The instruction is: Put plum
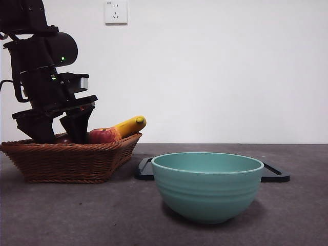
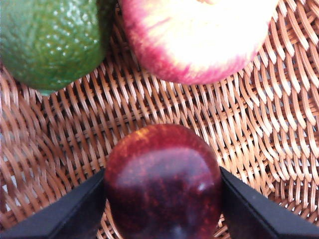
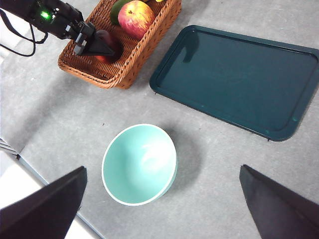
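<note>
Left wrist view: left end effector (image 2: 162,199) pinching plum (image 2: 163,181) in basket (image 2: 149,107), prob. not lifted yet; transfer left; right end effector (image 3: 162,209) spread, idle.

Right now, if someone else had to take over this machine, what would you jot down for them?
Left claw: down in the brown wicker basket, jaws on either side of the glossy dark maroon plum, touching it.
Right claw: open, waiting high above the table.
Done: plum reached, not lifted.
Left: lift it out and set it down; the teal bowl and dark green tray hold nothing.
</note>
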Robot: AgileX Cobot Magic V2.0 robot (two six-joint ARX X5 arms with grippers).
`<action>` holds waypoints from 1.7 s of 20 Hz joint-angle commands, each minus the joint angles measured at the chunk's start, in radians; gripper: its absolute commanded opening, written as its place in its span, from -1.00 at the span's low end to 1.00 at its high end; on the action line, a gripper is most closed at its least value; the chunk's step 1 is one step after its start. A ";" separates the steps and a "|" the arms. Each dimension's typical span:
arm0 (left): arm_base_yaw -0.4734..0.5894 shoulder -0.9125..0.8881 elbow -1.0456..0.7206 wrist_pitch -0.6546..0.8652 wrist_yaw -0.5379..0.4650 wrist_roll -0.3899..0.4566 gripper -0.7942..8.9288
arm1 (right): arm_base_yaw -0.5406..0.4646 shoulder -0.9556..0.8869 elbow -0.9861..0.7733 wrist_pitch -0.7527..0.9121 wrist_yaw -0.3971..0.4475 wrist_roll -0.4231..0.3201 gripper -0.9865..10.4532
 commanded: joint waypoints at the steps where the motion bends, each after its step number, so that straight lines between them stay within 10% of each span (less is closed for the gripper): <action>1: -0.007 -0.029 0.024 -0.010 0.001 0.001 -0.22 | 0.002 0.008 0.019 0.010 -0.003 -0.004 0.03; 15: -0.385 -0.385 0.033 -0.112 0.037 -0.002 -0.22 | 0.002 0.008 0.019 0.010 -0.002 -0.004 0.03; 34: -0.678 0.009 0.033 0.010 0.034 0.068 -0.22 | 0.002 0.008 0.019 0.010 -0.002 -0.004 0.03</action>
